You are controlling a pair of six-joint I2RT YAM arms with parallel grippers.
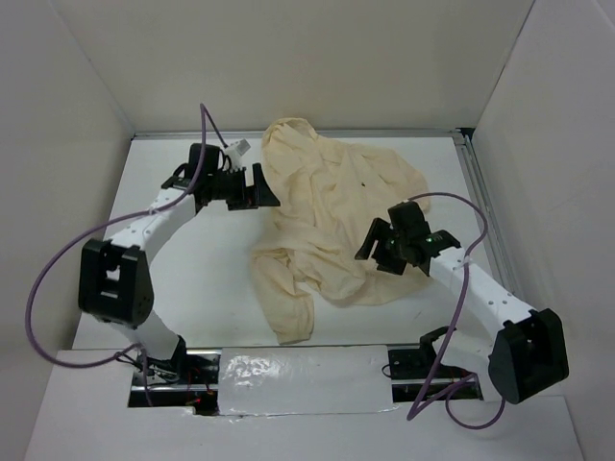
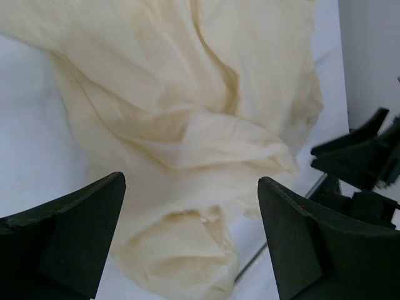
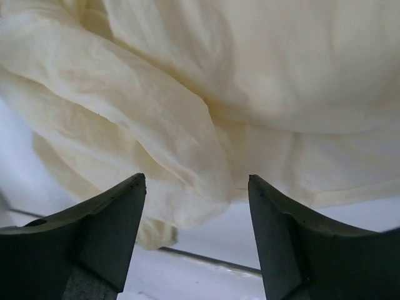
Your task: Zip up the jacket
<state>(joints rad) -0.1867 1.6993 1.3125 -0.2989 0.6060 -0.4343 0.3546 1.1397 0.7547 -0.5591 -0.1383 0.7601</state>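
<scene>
Crumpled cream thin-fabric jacket (image 1: 332, 206) lies mid-bench (image 1: 202, 288), reaching the far edge. Left gripper (image 1: 264, 185) gapes wide just beside its left side; right gripper (image 1: 371, 242) gapes wide over its right side.

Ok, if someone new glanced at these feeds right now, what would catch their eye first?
First, the crumpled cream jacket heaped in the middle of the white table, with one long sleeve-like part trailing toward the near edge. Next, the two black grippers flanking it, both open and holding nothing: the left gripper sits at the jacket's upper left edge, and the right gripper is over its lower right part.
</scene>
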